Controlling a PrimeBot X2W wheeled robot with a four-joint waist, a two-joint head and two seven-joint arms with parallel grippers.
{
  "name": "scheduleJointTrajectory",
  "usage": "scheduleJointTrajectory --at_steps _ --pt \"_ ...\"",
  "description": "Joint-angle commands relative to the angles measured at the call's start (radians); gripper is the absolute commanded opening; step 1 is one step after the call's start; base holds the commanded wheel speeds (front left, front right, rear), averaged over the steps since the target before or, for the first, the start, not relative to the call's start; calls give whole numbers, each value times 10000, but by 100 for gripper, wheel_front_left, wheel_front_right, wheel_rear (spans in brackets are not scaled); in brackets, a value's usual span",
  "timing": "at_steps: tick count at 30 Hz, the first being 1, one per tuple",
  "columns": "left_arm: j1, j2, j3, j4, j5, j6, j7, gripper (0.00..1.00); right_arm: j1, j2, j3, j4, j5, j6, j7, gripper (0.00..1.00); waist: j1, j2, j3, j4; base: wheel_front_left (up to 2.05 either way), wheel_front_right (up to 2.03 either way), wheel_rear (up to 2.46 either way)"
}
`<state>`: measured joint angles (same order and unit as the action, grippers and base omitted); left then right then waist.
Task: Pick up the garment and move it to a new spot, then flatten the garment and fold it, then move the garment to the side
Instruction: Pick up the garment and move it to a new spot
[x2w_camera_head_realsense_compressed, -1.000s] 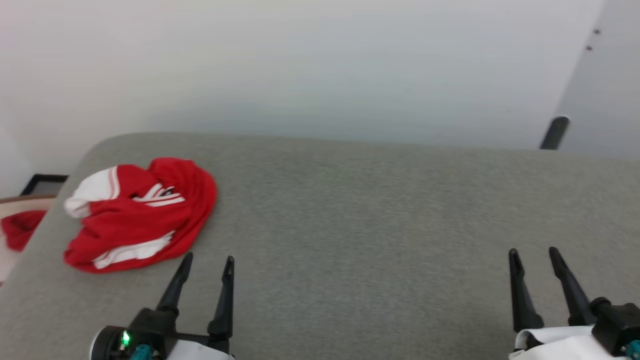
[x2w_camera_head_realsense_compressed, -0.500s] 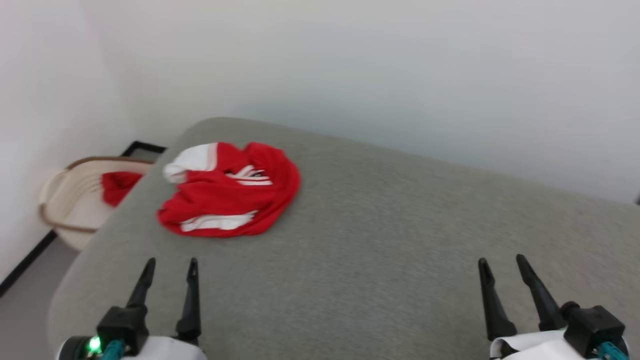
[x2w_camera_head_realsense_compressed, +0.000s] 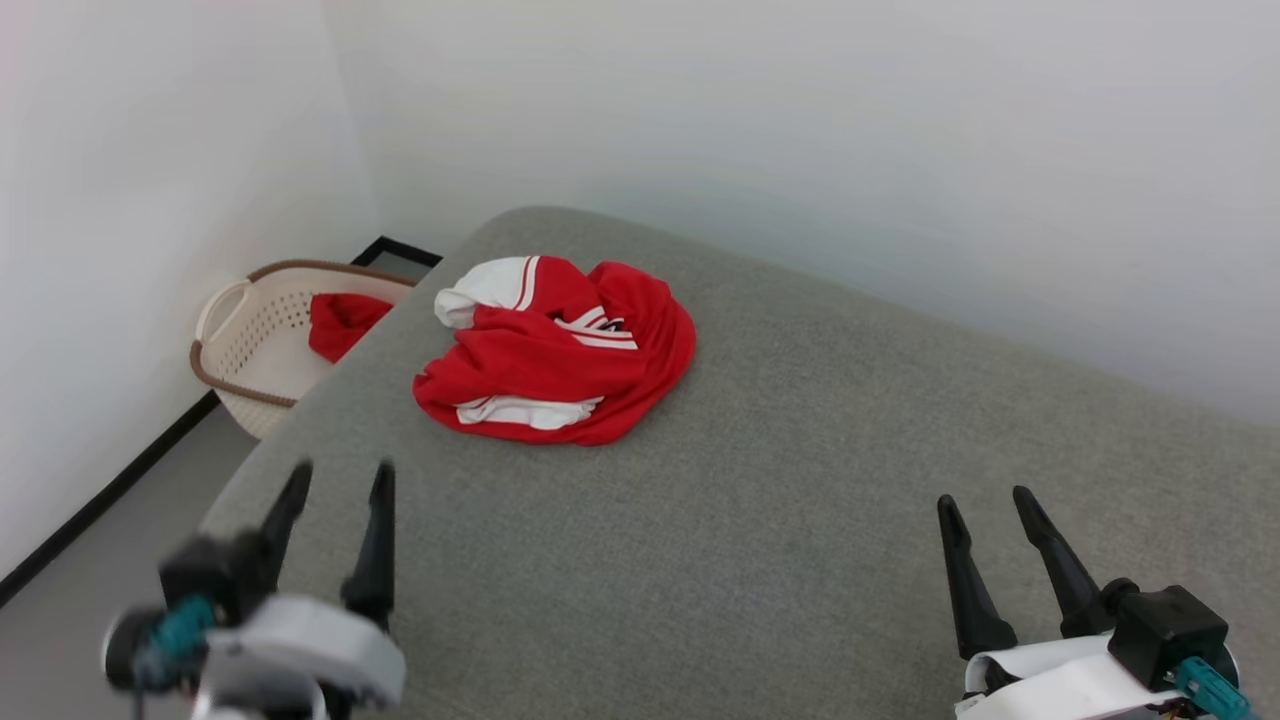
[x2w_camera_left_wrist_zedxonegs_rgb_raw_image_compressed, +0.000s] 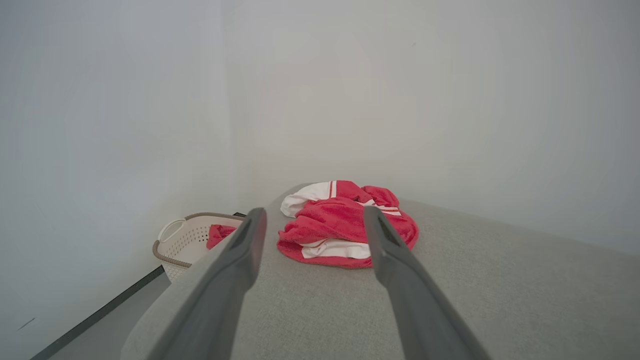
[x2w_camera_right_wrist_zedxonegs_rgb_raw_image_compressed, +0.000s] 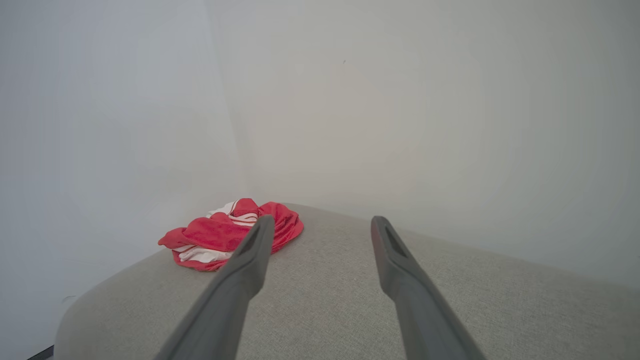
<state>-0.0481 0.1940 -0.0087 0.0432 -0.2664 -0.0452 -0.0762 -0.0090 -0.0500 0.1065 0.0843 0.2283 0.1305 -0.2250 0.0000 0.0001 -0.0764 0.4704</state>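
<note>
The garment (x2w_camera_head_realsense_compressed: 560, 355), red with white sleeves and striped trim, lies crumpled near the far left corner of the grey padded surface (x2w_camera_head_realsense_compressed: 800, 480). In the left wrist view the garment (x2w_camera_left_wrist_zedxonegs_rgb_raw_image_compressed: 345, 225) sits ahead, between the two fingers and well beyond them. In the right wrist view the garment (x2w_camera_right_wrist_zedxonegs_rgb_raw_image_compressed: 230, 235) lies ahead to the left. My left gripper (x2w_camera_head_realsense_compressed: 338, 482) is open and blurred at the lower left, short of the garment. Over at the lower right my right gripper (x2w_camera_head_realsense_compressed: 985, 502) is open, far from the garment. Both hold nothing.
A cream perforated basket (x2w_camera_head_realsense_compressed: 262, 330) with a brown rim stands on the floor left of the surface, holding a small red cloth (x2w_camera_head_realsense_compressed: 345, 322); the basket (x2w_camera_left_wrist_zedxonegs_rgb_raw_image_compressed: 187, 240) shows in the left wrist view too. White walls meet in a corner behind. The surface's left edge (x2w_camera_head_realsense_compressed: 300, 420) drops to the floor.
The head camera has swung left, so the garment and basket have shifted right in the picture. The left gripper looks blurred now. Both grippers stay open.
</note>
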Motion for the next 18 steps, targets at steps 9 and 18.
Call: scheduleJointTrajectory --at_steps 9,18 --pt "-2529 984 383 117 -1248 -535 1684 100 -625 -120 65 -797 -625 4 445 100 0 -1 2065 -1086 0 0 0" --pt "-5720 2363 685 1108 -2999 -789 4005 100 -1730 -697 151 -1574 -660 4 668 100 0 -1 4438 -2430 0 0 0"
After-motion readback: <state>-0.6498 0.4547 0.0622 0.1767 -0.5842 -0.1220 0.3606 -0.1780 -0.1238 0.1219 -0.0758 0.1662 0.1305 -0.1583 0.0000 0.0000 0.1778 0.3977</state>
